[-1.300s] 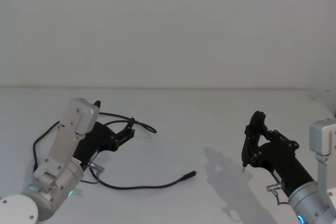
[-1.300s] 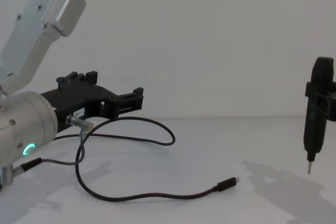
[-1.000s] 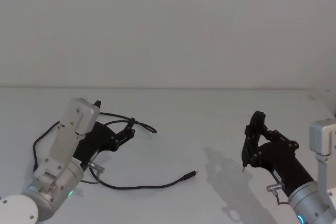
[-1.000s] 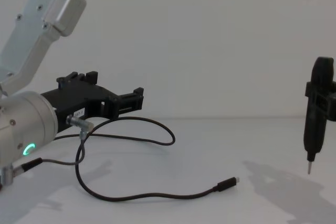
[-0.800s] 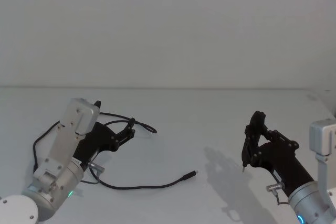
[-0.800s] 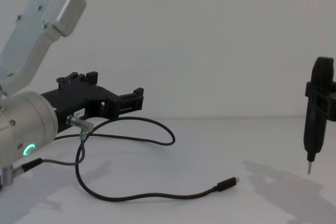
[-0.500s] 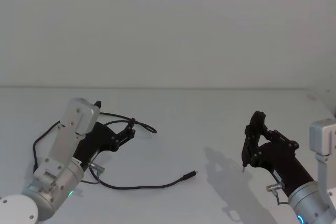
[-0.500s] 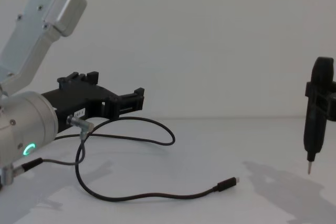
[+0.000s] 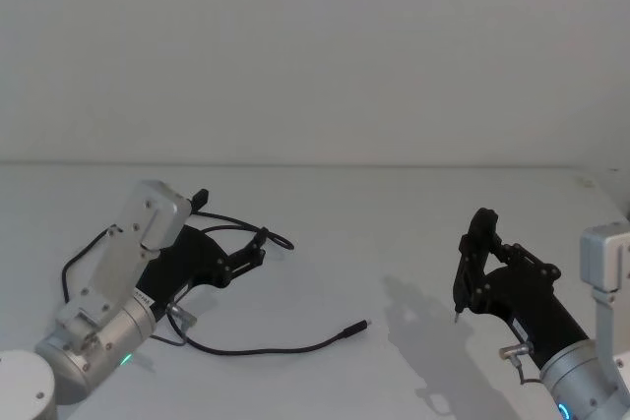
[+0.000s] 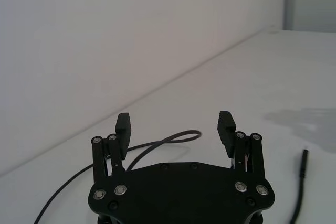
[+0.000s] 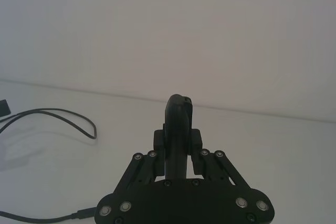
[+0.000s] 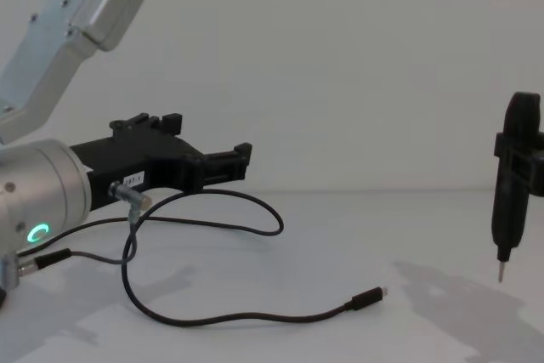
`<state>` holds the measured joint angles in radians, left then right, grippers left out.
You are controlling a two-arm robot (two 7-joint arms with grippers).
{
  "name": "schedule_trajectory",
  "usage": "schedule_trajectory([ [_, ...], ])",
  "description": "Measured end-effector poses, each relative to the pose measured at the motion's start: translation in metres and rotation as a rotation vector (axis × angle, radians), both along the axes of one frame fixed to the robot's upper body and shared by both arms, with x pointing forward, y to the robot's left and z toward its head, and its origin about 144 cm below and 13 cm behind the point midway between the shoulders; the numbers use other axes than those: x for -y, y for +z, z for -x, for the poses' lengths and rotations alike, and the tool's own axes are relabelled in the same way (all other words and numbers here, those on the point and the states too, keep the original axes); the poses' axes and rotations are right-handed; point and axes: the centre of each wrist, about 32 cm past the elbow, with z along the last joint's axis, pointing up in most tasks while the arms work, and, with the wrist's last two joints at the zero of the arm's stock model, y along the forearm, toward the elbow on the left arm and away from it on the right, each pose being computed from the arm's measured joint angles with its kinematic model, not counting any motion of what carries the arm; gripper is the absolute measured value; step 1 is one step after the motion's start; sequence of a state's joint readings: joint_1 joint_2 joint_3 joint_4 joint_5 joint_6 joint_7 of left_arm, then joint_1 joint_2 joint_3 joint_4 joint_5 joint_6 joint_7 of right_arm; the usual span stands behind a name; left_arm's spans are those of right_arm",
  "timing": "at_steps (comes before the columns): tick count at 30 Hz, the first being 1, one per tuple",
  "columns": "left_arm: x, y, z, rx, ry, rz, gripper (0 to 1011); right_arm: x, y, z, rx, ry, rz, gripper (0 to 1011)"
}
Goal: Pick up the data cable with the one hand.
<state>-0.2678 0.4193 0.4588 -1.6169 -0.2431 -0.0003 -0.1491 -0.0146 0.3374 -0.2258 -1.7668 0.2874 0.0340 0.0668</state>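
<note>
The data cable (image 9: 258,349) is a thin black cord lying on the white table. It curves from a loop (image 9: 283,241) down to a small plug (image 9: 356,327); it also shows in the chest view (image 12: 255,317) and the wrist views (image 10: 173,139) (image 11: 79,120). My left gripper (image 9: 232,225) (image 12: 209,140) (image 10: 175,125) is open above the loop, near the cord's left part, with nothing between its fingers. My right gripper (image 9: 474,265) (image 11: 178,144) stays at the right, shut on a slim black pen-like tool (image 12: 508,193) whose tip points down.
The left arm's own short wire with a silver connector (image 12: 129,195) hangs beside the cable. A white wall rises behind the table's far edge (image 9: 394,166). Bare tabletop (image 9: 413,243) lies between the two arms.
My left gripper has moved a little to the right, over the cable's loop, still open. The cable and the right arm have not moved.
</note>
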Motion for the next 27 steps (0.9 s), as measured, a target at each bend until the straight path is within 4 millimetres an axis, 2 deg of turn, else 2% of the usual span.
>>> schedule_trajectory([
  [16, -0.020, 0.004, -0.007, -0.054, -0.231, -0.011, 1001, 0.000, 0.000, 0.000, 0.000, 0.000, 0.000, 279],
  [27, -0.047, -0.003, -0.013, -0.141, -0.392, -0.014, 1001, 0.000, 0.000, 0.000, 0.000, 0.000, 0.000, 279],
])
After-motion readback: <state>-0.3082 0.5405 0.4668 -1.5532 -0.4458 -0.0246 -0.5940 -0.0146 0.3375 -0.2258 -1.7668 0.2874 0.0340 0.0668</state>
